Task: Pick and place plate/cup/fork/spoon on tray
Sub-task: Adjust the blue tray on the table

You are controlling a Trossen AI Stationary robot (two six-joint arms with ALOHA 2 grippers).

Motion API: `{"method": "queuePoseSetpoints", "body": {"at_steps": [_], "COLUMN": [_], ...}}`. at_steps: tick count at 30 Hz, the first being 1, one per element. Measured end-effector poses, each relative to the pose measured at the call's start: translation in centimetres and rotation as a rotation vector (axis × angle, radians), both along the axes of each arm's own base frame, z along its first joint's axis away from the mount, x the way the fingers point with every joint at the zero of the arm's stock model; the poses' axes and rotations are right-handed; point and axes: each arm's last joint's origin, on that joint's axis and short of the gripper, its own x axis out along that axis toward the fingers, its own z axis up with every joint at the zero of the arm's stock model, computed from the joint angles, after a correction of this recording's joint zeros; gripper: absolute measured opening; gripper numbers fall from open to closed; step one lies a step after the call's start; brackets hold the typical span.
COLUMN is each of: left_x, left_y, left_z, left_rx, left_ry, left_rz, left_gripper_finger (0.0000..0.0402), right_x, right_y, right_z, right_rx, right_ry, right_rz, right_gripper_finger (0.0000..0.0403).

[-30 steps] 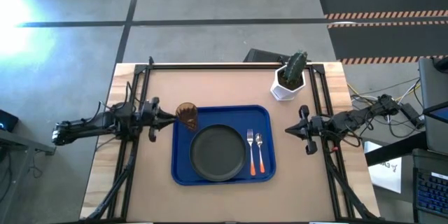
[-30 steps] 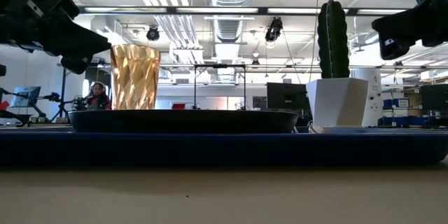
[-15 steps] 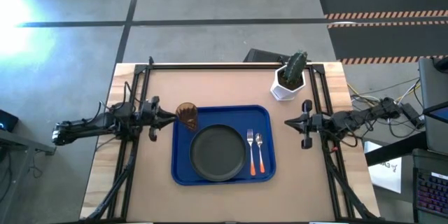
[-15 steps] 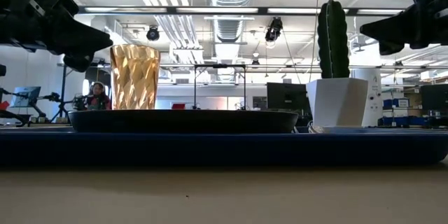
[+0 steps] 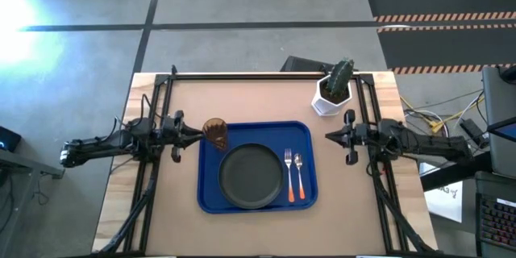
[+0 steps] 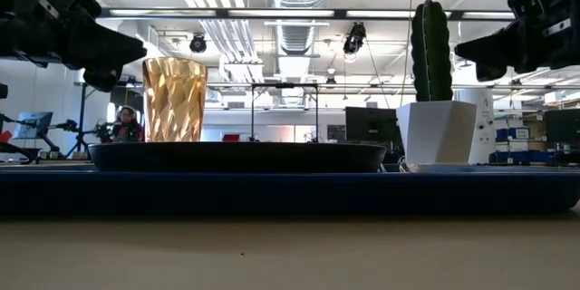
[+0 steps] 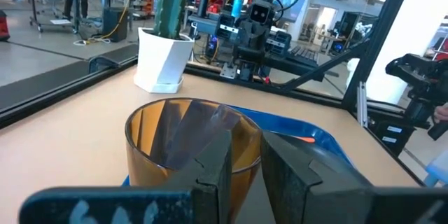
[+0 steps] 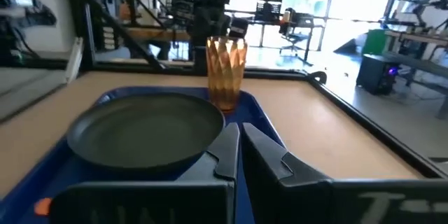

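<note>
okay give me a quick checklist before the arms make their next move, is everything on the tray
1. Plate on the blue tray: ok.
2. Fork and spoon side by side on the tray, beside the plate: ok.
3. Cup upright at the tray's corner: ok; fully inside the rim: cannot tell.
4. Left gripper empty, beside the cup: ok.
5. Right gripper empty, off the tray: ok.
6. Cactus pot apart from the tray: ok.

The right gripper (image 5: pixel 329 136) was shifted slightly up and left in the high view, nearer the tray (image 5: pixel 211 197).
</note>
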Motion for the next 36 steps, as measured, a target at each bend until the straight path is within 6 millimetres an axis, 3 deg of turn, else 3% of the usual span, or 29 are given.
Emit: {"method": "queuePoseSetpoints", "body": {"at_steps": [36], "left_x": [0.08], "left_y": [0.01], "left_z": [-0.17], "left_rx": [0.003], "left_ry": [-0.012], "left_rz": [0.0], "left_gripper_finger": [0.0058], "right_x": [-0.01], "right_y": [-0.29], "right_z": [-0.1], "right_rx": [0.016], "right_ry": [0.004], "right_rz": [-0.013], "right_gripper_finger": [0.0009]}}
